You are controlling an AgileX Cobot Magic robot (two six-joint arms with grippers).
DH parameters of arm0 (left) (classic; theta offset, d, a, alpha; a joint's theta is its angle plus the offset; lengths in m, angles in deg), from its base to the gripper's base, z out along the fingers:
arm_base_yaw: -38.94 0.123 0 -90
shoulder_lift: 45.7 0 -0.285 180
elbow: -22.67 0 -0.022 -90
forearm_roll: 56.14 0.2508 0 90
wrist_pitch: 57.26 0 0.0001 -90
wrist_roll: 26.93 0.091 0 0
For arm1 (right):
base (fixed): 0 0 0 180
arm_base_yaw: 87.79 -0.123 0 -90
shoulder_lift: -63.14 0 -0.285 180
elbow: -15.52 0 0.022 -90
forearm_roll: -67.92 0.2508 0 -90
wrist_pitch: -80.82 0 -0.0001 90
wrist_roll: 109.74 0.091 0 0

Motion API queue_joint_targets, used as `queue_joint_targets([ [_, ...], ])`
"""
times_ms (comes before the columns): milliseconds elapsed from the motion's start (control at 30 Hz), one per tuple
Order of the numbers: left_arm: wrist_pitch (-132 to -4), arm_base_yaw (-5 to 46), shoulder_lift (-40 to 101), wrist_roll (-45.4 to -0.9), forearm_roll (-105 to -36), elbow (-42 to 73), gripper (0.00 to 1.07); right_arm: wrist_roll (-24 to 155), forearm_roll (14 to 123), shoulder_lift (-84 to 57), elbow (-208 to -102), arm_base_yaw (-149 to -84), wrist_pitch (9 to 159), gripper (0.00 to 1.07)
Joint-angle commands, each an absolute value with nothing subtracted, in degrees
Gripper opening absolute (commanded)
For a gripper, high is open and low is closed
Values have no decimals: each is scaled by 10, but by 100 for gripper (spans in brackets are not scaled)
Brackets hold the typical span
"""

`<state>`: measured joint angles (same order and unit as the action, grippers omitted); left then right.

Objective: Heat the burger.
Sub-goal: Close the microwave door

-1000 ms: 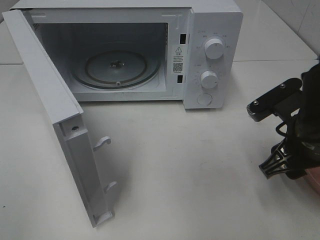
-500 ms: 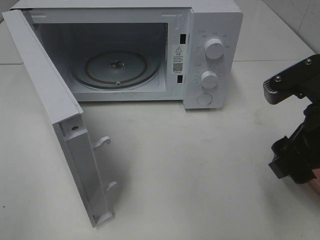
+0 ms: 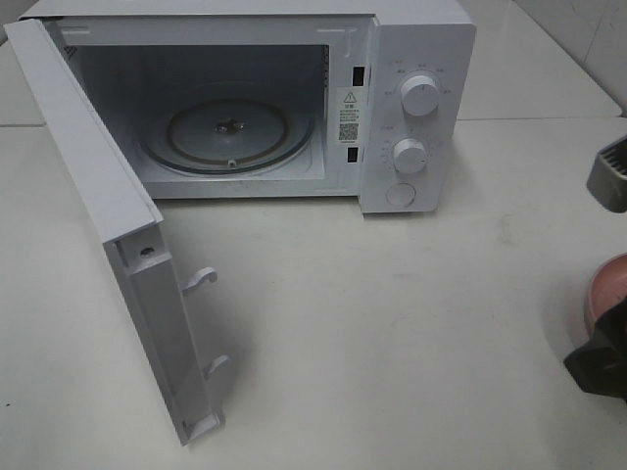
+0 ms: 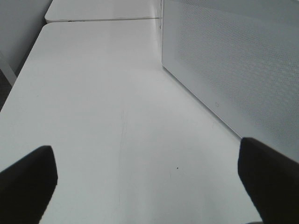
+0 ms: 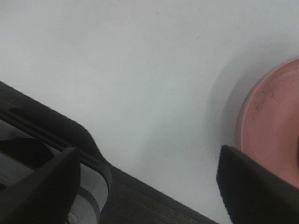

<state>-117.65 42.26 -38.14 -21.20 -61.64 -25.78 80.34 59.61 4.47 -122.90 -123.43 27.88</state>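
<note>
A warning-triangle sticker with a QR code (image 3: 349, 115) sat on the inner frame of the white microwave (image 3: 416, 108), its print too small to read, like the marks around the two dials. The left end effector (image 4: 149, 179) hung spread wide and empty over the white counter (image 4: 103, 116), beside the microwave's side. The right end effector (image 5: 149, 179) was parted and held nothing, one finger (image 5: 254, 186) just beside the pink plate (image 5: 275, 130); the burger showed in no view.

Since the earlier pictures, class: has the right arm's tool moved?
Yes. The right tool has drawn away from the microwave, rightward toward the frame's edge, uncovering the pink plate.
</note>
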Motion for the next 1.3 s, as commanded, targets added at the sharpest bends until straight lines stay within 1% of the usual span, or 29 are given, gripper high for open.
queue_joint_targets([
  [33, -1168, 418, -393, -216, -617, -260, 100, 793, 600, 89, -1230, -1233, 245, 76],
  [233, -1168, 418, -393, -216, -617, -260, 100, 793, 600, 127, -1230, -1233, 214, 76],
  [400, -1168, 418, -393, -216, -617, -260, 100, 793, 600, 198, -1226, -1233, 172, 76],
  [500, -1168, 418, -393, -216, -617, -260, 100, 793, 600, 213, -1226, -1233, 171, 76],
  [567, -1168, 418, -393, -216, -617, -260, 100, 793, 598, 280, -1218, -1233, 171, 76],
  [600, -1168, 418, -393, -216, -617, -260, 100, 793, 598, 280, -1218, -1233, 171, 76],
  [767, -1168, 418, -393, -216, -617, -260, 100, 793, 598, 366, -1181, -1231, 172, 76],
  [867, -1168, 418, -393, -216, -617, -260, 100, 794, 598, 376, -1183, -1231, 175, 76],
  [1000, -1168, 418, -393, -216, -617, -260, 100, 797, 607, 408, -1177, -1198, 189, 76],
  [1033, -1168, 418, -393, -216, -617, -260, 100, 793, 609, 422, -1173, -1166, 198, 76],
  [1067, -1168, 418, -393, -216, -617, -260, 100, 793, 609, 422, -1173, -1166, 198, 76],
  [1100, -1168, 418, -393, -216, -616, -260, 100, 793, 609, 431, -1168, -1150, 205, 76],
  [1133, -1168, 418, -393, -216, -616, -260, 100, 790, 611, 450, -1165, -1120, 211, 76],
  [1167, -1168, 418, -393, -216, -616, -260, 100, 790, 611, 450, -1165, -1120, 211, 76],
  [1200, -1168, 418, -393, -216, -616, -260, 100, 790, 611, 458, -1165, -1109, 211, 76],
  [1233, -1168, 418, -393, -216, -616, -260, 100, 790, 611, 476, -1165, -1085, 211, 76],
  [1267, -1168, 418, -393, -216, -616, -260, 100, 790, 611, 476, -1165, -1085, 211, 76],
  [1300, -1168, 418, -393, -216, -616, -260, 100, 790, 611, 486, -1165, -1072, 211, 76],
])
